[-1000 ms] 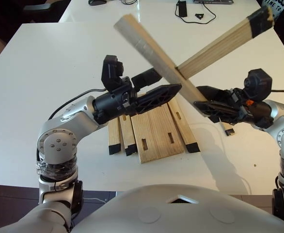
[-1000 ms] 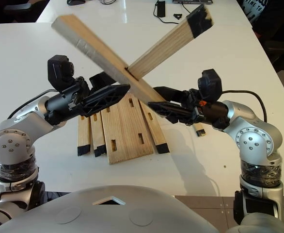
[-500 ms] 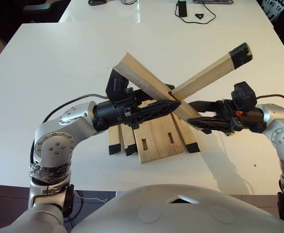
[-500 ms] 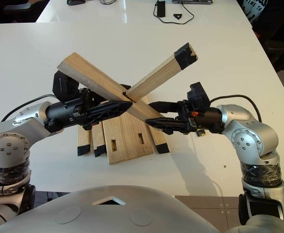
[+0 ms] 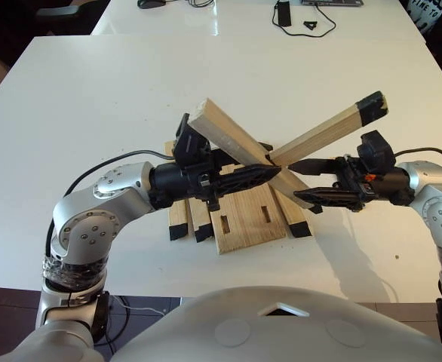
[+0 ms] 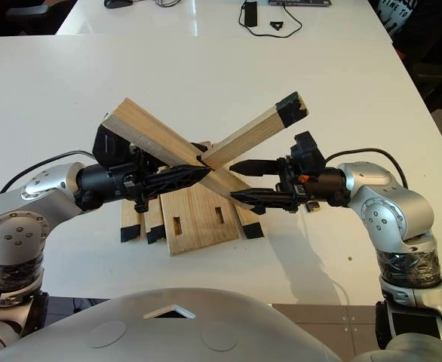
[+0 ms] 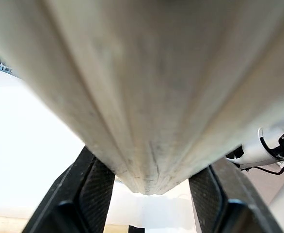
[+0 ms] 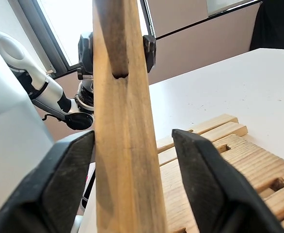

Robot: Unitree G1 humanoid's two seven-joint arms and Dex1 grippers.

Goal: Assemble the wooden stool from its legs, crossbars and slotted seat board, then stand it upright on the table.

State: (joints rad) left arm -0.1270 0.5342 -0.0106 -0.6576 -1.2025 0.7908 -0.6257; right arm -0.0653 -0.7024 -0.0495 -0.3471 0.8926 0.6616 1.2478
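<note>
Left gripper (image 5: 270, 172) is clamped on one black-tipped leg (image 5: 222, 127), which is crossed by another just past its fingertips. Right gripper (image 5: 295, 181) is held spread around the clamped leg's lower end, above the seat board (image 5: 242, 219).

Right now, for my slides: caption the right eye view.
Left gripper holds the crossed pieces over the seat board; right gripper open.

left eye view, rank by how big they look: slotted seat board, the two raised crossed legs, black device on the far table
1. slotted seat board, partly hidden
2. the two black-tipped legs: alike, both raised nearer the camera
3. black device, farthest away
</note>
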